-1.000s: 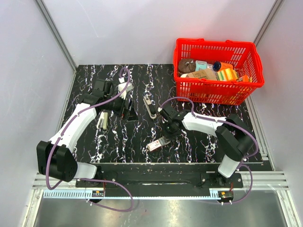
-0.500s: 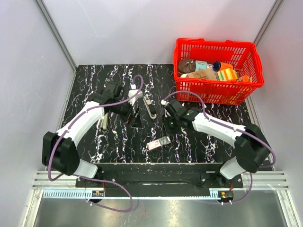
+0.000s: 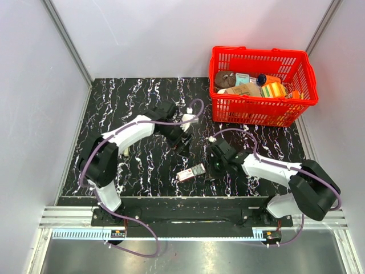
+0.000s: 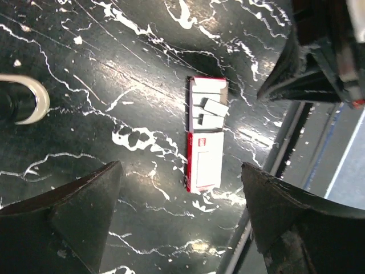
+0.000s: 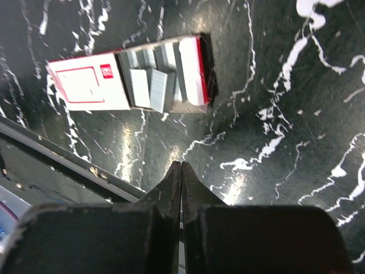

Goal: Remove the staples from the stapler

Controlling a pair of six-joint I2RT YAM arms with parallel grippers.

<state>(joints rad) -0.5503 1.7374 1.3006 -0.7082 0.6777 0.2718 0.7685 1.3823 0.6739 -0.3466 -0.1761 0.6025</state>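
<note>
The stapler is hidden under my left gripper in the top view. A pale rounded end with black at the left edge of the left wrist view may be its tip. My left gripper is open and empty, its fingers spread wide above the table. A red and white staple box lies open ahead of it, with loose staple strips on it. My right gripper is shut and empty, its tips just short of the box. In the top view it is right of the box.
A red basket full of items stands at the back right. A small pale item lies partly under my left forearm. The table's front rail runs close in front of the staple box.
My left arm has swung right to the table's centre, over where the stapler lay. My right gripper left the staple box, then came down to its right.
</note>
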